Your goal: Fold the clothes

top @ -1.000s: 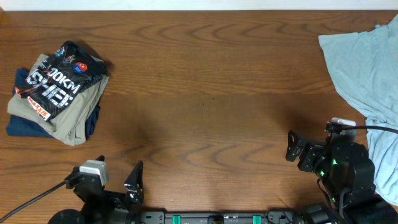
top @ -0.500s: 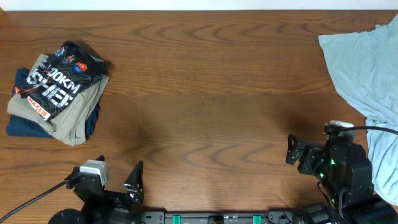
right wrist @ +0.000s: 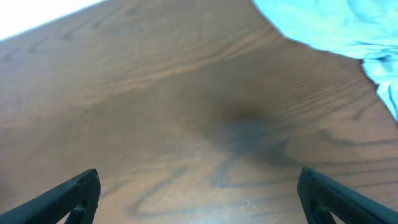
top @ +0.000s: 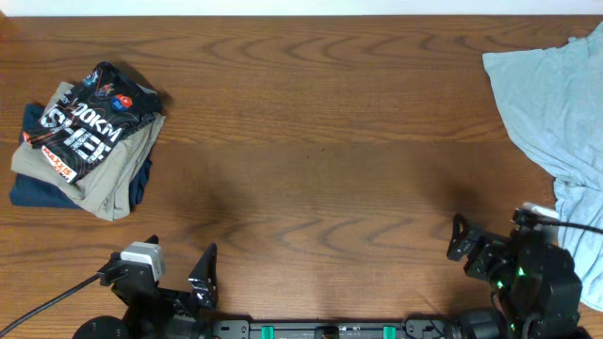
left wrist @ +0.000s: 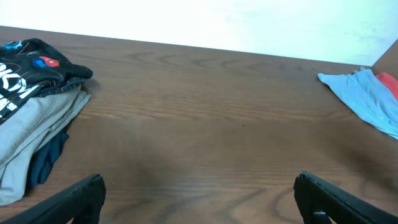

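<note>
The black jersey (top: pixel 88 124) with white "100KM" lettering lies folded on top of a pile at the far left of the table. It also shows in the left wrist view (left wrist: pixel 25 62). My left gripper (top: pixel 179 254) is open and empty at the front edge, well short of the pile; its fingers frame bare wood in the left wrist view (left wrist: pixel 199 190). My right gripper (top: pixel 471 247) is open and empty at the front right, over bare wood in the right wrist view (right wrist: pixel 199 183).
Folded khaki trousers (top: pixel 113 179) and a dark blue garment (top: pixel 28 193) lie under the jersey. A plain light-blue shirt (top: pixel 551 94) lies crumpled at the right edge, close to my right arm, and shows in the right wrist view (right wrist: pixel 323 25).
My right gripper has drawn back toward the front edge and slightly right. The left arm and the clothes have not moved.
</note>
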Controlling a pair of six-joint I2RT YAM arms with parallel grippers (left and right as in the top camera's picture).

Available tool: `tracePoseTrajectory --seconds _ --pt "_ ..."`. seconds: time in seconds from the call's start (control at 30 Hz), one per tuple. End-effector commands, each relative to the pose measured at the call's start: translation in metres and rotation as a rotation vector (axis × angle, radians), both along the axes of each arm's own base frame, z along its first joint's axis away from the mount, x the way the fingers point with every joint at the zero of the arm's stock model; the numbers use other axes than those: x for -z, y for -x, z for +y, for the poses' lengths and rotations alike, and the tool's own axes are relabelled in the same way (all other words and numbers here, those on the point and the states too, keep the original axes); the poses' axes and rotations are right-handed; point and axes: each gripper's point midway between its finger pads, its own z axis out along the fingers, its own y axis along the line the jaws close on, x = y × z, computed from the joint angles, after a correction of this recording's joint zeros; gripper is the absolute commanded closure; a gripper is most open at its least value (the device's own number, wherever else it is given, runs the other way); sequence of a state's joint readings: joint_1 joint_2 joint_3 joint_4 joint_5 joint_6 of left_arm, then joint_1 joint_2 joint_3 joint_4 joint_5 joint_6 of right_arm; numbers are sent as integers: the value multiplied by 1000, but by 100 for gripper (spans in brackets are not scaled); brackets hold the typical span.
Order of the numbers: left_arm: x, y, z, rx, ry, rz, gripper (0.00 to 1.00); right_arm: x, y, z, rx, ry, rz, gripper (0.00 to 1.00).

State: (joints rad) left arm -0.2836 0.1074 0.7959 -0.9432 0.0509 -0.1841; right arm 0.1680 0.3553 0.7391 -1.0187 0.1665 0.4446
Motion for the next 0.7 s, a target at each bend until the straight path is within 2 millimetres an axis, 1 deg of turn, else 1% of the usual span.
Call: tracePoseTrajectory --seconds 0.0,0.13,0.27,0.33,0.47,0.53,0.67 --pt "1 0 1 -9 4 2 2 13 0 -9 58 -11 -43 1" --pt "1 0 1 -9 4 2 2 21 -11 -13 86 -36 -177 1" --pt "1 0 1 -9 4 2 2 13 -26 -19 120 -56 -380 1" --pt "1 0 1 -9 4 2 2 11 -36 -23 140 -52 -431 1" --pt "1 0 1 -9 4 2 2 11 -47 -32 187 -30 -511 1" --pt "1 0 1 -9 4 2 2 16 -53 -33 177 3 -530 1" --pt "1 0 1 -9 4 2 2 42 -61 -30 139 61 -502 1"
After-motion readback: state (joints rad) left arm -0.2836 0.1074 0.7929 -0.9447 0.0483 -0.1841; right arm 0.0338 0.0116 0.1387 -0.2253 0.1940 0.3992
